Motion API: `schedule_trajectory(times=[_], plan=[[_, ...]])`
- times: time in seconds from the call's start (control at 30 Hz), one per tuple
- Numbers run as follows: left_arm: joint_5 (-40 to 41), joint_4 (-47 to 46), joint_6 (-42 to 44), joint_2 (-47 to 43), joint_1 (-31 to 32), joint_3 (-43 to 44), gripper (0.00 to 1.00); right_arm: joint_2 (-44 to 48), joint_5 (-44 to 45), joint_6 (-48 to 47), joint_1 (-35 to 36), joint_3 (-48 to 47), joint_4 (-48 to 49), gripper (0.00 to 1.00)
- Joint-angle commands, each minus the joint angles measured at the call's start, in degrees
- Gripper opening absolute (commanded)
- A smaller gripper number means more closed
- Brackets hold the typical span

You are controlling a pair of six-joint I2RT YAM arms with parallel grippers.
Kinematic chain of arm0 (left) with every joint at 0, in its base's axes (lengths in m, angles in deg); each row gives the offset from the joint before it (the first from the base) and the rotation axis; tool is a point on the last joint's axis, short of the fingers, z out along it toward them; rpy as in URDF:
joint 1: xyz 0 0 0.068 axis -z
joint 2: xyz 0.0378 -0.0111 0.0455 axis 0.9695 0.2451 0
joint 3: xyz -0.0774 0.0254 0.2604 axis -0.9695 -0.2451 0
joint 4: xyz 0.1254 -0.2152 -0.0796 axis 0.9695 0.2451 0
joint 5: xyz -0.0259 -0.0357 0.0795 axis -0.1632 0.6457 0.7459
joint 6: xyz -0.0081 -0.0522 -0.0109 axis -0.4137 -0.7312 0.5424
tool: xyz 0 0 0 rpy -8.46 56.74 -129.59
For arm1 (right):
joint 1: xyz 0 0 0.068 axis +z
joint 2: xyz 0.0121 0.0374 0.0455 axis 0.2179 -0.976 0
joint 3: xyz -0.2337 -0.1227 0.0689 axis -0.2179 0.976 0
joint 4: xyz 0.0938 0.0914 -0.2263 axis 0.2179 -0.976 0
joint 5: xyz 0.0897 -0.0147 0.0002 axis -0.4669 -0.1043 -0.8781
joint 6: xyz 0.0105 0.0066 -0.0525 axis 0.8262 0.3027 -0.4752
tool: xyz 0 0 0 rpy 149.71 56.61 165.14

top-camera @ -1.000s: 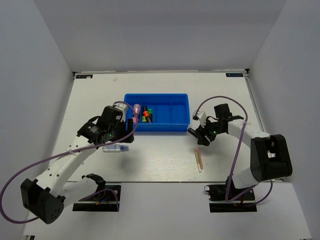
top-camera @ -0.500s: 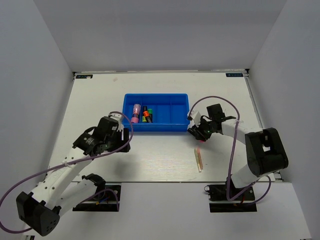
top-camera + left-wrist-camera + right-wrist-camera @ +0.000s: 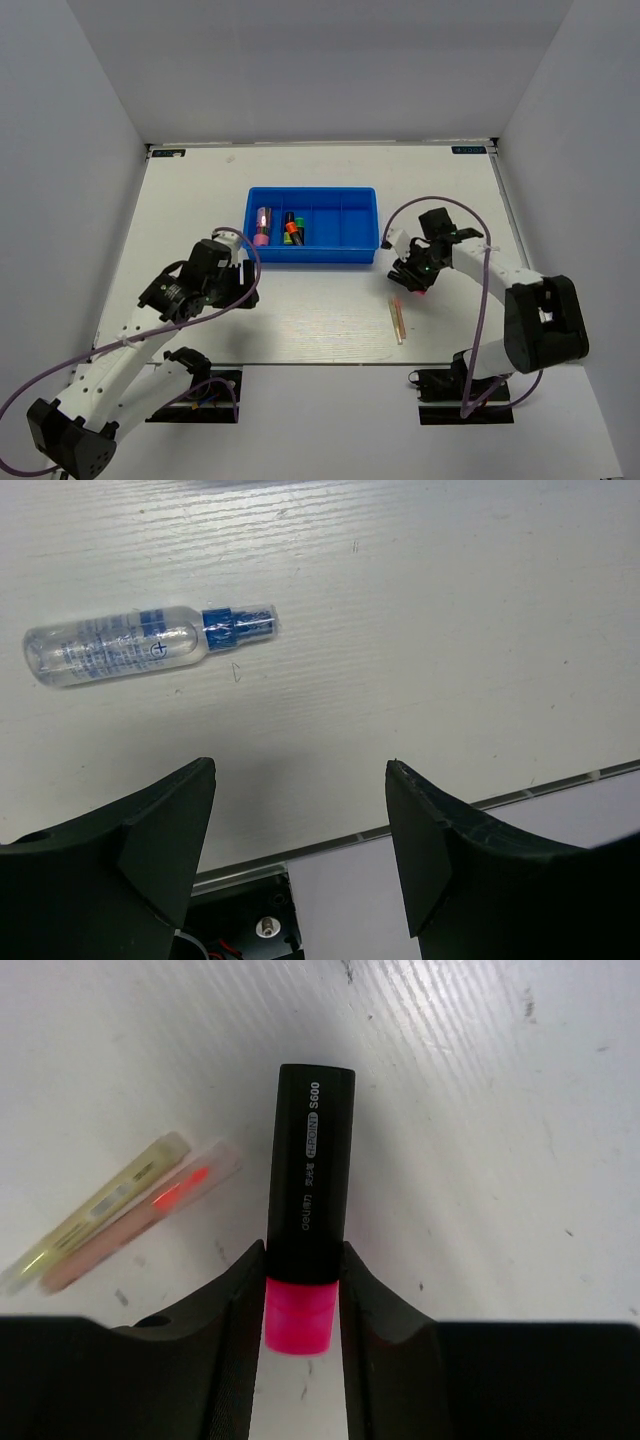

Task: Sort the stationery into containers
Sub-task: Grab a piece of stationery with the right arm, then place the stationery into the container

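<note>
I had the top camera high at the near edge, looking down over the whole table (image 3: 330, 185). Both wrist cameras faced down close to it; the right one shared the pale sticks (image 3: 110, 1215) with the top view.

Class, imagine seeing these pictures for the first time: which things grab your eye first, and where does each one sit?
The bright blue tray stands out at the far middle of the white table. To its right, the right gripper is closed on a black marker with a pink cap, near two pale sticks. A clear bluish bottle lies on the table just ahead of the open left gripper.
</note>
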Motion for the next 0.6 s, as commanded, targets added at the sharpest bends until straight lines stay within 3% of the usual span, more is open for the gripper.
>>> schedule_trajectory(times=[0.0,0.03,0.1,0.17,0.27,0.37,0.4,0.47,0.57], plan=[[-0.6,0.1,-0.2,-1.5,-0.2,-0.9,0.79,6.3,-0.9,-3.6,-0.1,-8.2,-13.8,0.00],[-0.6,0.1,-0.4,-1.5,-0.2,-0.8,0.79,7.2,-5.0,-5.3,-0.1,-11.7,-21.6,0.00],[-0.7,0.1,-0.4,-1.4,-0.3,-0.6,0.79,7.9,-9.6,-7.5,0.2,-17.7,-29.1,0.00],[-0.6,0.0,-0.4,-1.2,-0.3,-0.4,0.79,7.0,-19.7,-8.5,0.7,-25.1,-35.5,0.00],[-0.7,0.1,-1.0,-0.8,-0.3,-0.1,0.79,1.0,-28.1,-2.7,2.5,-37.7,-38.9,0.00],[-0.6,0.1,-2.0,-0.7,-0.3,-0.2,0.79,-8.1,-29.4,12.0,7.1,-46.6,-30.8,0.00],[-0.6,0.1,-2.4,-1.0,-0.3,-0.2,0.79,-9.4,-28.7,20.9,8.3,-48.2,-27.6,0.00],[0.0,0.8,-3.1,-1.6,-0.2,-0.5,0.79,-13.4,-23.2,32.8,12.0,-49.8,-14.7,0.00],[0.7,2.1,-4.0,-2.1,-0.3,-0.6,0.79,-19.3,-14.1,48.2,16.2,-56.0,-5.7,0.00]])
